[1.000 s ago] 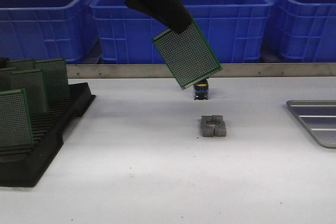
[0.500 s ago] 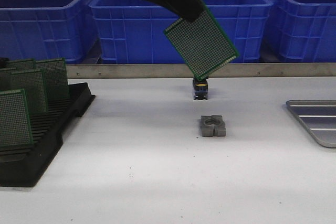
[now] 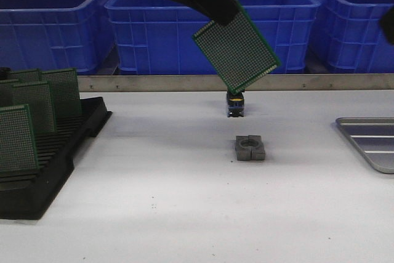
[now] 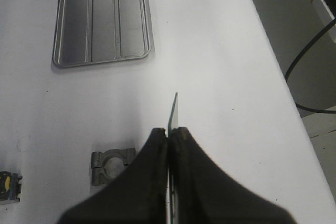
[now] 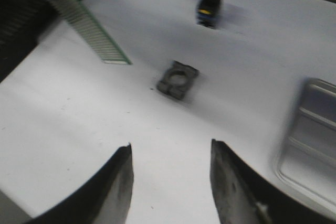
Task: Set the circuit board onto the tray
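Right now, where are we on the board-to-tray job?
Done: one circuit board is out of the black rack and shut in the left pincer, held tilted in the air above the table. In hand: carrying it across; the right pincer is open and empty. Left: the tray at the table's right edge holds nothing; the board has yet to be set there.

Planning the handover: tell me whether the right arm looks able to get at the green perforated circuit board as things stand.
Probably yes. The green perforated circuit board hangs in mid-air, pinched at one end by the left gripper; its lower end is free. The right gripper is open with nothing between it and the board.
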